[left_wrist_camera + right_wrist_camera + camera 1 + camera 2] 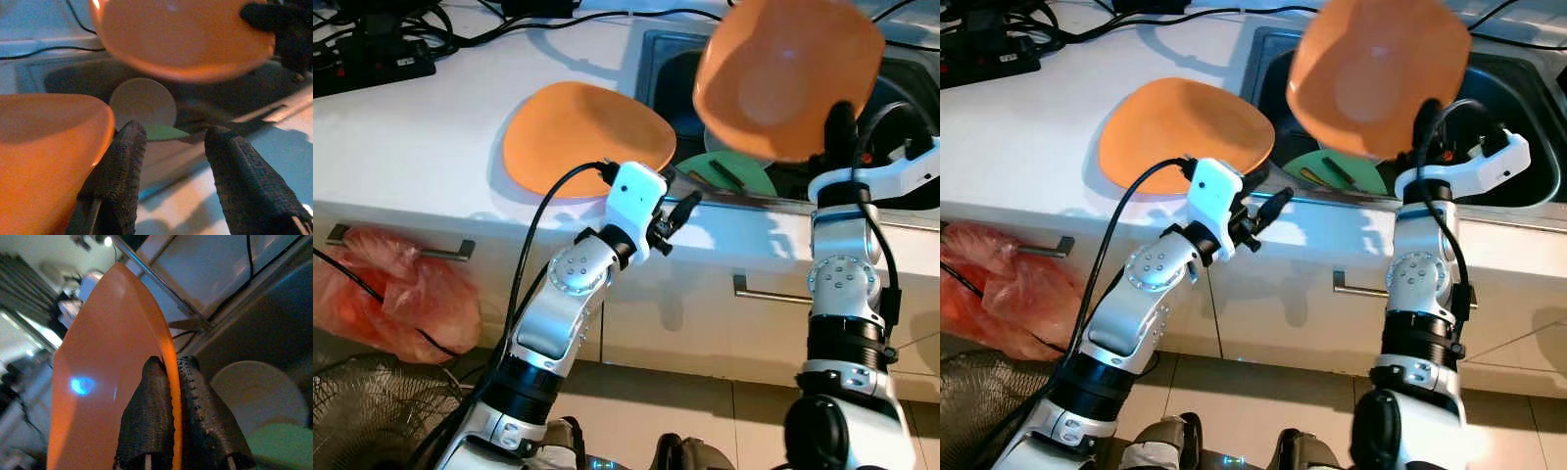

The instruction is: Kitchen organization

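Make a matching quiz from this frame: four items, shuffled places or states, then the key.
Items:
1. Raised orange plastic plate
2. Second orange plastic plate
3. Green round plate
4. Left gripper

Places or states:
A. Down in the metal sink
B. Jaws open, at the white counter's front edge
C. Lying on the counter beside the sink
D. Pinched by its rim in the right gripper, held above the sink

Pairs: 1-D, 2-C, 3-A, 4-B
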{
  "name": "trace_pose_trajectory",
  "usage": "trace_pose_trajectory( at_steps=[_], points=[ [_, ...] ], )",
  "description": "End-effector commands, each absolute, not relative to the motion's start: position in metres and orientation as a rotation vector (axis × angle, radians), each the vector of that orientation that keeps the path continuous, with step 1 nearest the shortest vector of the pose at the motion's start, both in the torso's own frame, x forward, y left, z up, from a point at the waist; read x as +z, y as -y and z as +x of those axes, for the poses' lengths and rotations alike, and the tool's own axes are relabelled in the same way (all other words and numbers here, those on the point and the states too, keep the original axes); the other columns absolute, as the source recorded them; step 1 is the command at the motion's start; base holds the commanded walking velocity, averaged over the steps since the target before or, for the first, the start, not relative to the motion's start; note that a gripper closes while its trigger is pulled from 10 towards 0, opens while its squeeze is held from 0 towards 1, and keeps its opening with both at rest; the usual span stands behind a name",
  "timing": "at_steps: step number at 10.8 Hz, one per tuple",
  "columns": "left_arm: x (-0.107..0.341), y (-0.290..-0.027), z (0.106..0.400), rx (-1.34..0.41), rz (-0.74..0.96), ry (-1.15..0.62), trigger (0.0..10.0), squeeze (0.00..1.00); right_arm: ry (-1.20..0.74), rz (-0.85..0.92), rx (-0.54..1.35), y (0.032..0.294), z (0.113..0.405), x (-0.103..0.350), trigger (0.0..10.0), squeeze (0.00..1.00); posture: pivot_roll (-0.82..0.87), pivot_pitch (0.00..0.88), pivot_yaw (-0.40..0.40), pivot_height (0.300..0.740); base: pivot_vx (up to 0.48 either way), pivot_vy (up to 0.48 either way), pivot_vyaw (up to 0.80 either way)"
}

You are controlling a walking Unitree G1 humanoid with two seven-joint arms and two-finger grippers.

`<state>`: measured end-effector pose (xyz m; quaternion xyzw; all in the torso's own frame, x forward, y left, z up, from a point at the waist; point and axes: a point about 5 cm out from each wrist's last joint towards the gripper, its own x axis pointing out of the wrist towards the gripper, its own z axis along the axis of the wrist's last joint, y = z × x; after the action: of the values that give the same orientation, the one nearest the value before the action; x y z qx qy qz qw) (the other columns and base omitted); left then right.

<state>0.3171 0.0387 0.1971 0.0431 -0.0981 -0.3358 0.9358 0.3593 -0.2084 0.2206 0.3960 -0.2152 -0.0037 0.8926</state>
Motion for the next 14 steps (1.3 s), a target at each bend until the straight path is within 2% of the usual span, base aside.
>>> trace_pose_trajectory(
  at_steps=[1,4,8,14],
  points=[
    [0.206,-0.044,0.320,-0.612,0.063,0.256,10.0,0.00,0.493,0.766,0.002,0.207,0.361,0.231,10.0,0.00,0.12,0.160,-0.037,0.740,0.000,0.000,0.00],
    [0.215,-0.054,0.322,-0.556,-0.002,0.310,10.0,0.00,0.512,0.675,-0.017,0.206,0.362,0.233,10.0,0.00,0.12,0.161,-0.037,0.740,0.000,0.000,0.00],
    [0.199,-0.041,0.314,-0.658,-0.004,0.250,10.0,0.00,0.515,0.531,-0.083,0.213,0.368,0.234,10.0,0.00,0.12,0.158,-0.040,0.740,0.000,0.000,0.00],
    [0.189,-0.036,0.310,-0.719,0.029,0.203,10.0,0.00,0.433,0.145,-0.088,0.212,0.380,0.222,10.0,0.00,0.12,0.149,-0.037,0.740,0.000,0.000,0.00]
  ],
)
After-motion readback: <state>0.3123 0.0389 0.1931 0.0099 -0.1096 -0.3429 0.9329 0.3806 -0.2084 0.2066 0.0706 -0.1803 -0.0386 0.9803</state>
